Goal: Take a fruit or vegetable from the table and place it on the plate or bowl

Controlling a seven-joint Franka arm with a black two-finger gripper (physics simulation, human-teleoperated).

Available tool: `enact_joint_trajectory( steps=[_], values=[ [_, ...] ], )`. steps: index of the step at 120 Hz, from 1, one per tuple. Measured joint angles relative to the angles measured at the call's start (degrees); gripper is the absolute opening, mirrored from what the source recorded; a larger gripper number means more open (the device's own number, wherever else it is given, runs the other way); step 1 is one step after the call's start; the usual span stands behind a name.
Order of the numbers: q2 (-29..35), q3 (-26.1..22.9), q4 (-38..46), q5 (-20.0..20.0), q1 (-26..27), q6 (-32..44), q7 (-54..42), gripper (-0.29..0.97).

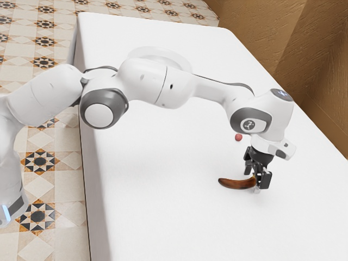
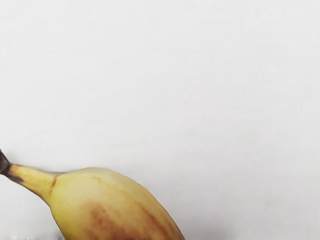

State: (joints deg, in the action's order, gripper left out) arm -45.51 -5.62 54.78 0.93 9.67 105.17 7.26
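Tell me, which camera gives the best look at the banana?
The wrist view: the banana is close, with yellow skin, brown patches and dark-tipped stem plain, though its other end is cut off. The exterior view shows its whole curve, small and dark against the white table, one end at the gripper.

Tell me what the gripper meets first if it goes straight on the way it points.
Likely the banana: the gripper points straight down over one end of it, with the table just beneath. Contact is unclear.
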Motion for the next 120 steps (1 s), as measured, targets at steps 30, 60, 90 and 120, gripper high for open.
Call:
enact_joint_trajectory(
  steps=[30,60,90,120],
  values=[
    [0.08,-0.02,0.99,0.10,-0.16,-1.07,2.68,0.67],
    [0.16,-0.05,1.14,0.06,-0.19,-1.56,4.92,0.59],
    [0.19,-0.07,1.06,0.01,-0.15,-1.54,6.50,0.53],
    [0.70,-0.09,1.05,-0.06,0.00,-1.93,7.76,0.20]
  ],
)
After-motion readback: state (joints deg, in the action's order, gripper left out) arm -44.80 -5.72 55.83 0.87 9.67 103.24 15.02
